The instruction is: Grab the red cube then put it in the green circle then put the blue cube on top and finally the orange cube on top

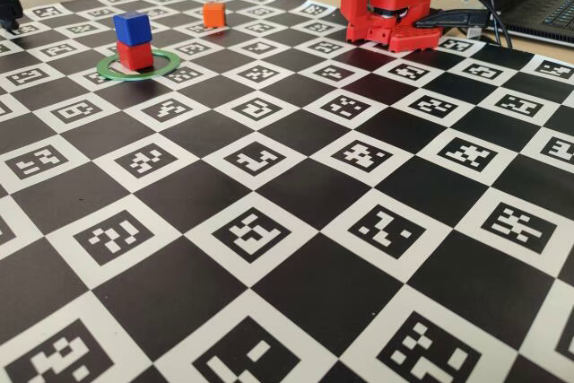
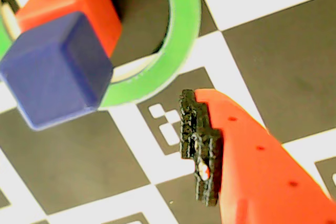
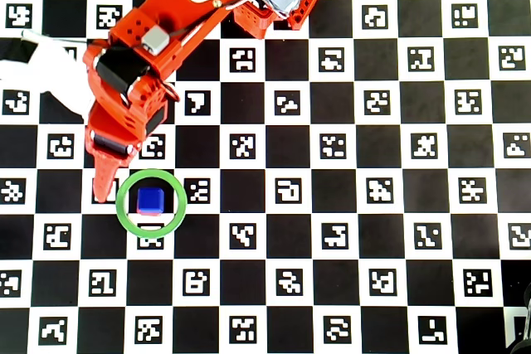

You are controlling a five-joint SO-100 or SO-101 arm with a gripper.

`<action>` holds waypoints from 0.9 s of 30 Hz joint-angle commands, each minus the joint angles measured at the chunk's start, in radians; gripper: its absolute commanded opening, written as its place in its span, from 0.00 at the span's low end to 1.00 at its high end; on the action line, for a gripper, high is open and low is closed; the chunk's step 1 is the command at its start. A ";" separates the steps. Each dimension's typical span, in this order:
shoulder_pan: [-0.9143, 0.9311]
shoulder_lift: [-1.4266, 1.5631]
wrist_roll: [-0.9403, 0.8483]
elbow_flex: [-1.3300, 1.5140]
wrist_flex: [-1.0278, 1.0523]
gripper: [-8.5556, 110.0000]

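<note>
Jaws: I cannot tell whether they are apart or closed. The wrist view shows only one red finger with its black toothed pad, and nothing lies against the pad.
Gripper: in the overhead view the gripper points down the picture, its tip just left of the green ring and outside it. The tip looks narrow, though from above the gap between the fingers is not readable.
Finger in the wrist view: it hangs over a white square of the board, to the right of and below the ring, clear of both cubes.
Blue cube: it sits on top of the red cube in the fixed view, turned slightly and shifted toward the left of that view. In the wrist view the blue cube covers part of the red one. From overhead only the blue top is plain.
Red cube: inside the ring, resting on the board.
Orange cube: alone on the board, behind and to the right of the ring in the fixed view, well apart from the stack.
Arm: in the overhead view the arm reaches from the top of the picture down to the left side of the ring.
Board: a black and white checkered sheet with a printed marker in each white square.
</note>
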 commanded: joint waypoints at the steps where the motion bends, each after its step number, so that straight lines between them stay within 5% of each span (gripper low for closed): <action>1: 0.038 0.107 0.072 -0.015 0.038 0.49; 27: 0.324 0.196 -0.086 0.399 -0.189 0.48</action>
